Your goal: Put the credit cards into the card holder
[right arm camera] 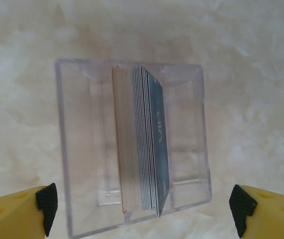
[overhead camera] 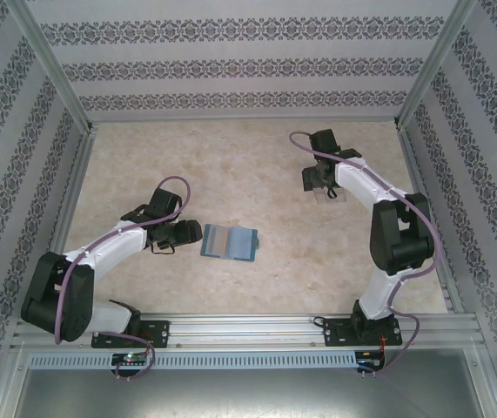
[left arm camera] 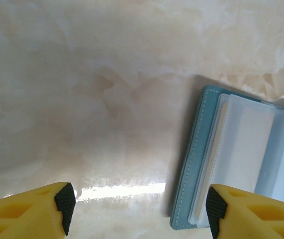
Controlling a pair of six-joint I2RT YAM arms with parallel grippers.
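My left hand (left arm camera: pixel 141 209) hangs open over the tabletop (left arm camera: pixel 82 99), teal card holder (left arm camera: pixel 241 159) lying open just beside one fingertip (left arm camera: pixel 215 211). Farther out, my right hand (right arm camera: pixel 145 205) spreads wide above the clear stand (right arm camera: pixel 77 149), credit cards (right arm camera: pixel 142 144) standing on edge inside it.

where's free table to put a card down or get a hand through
Bare table spans the far left, from the back wall to the left gripper. Another patch lies between the card holder and the right arm's base. Crowded: the clear stand of credit cards under the right gripper.
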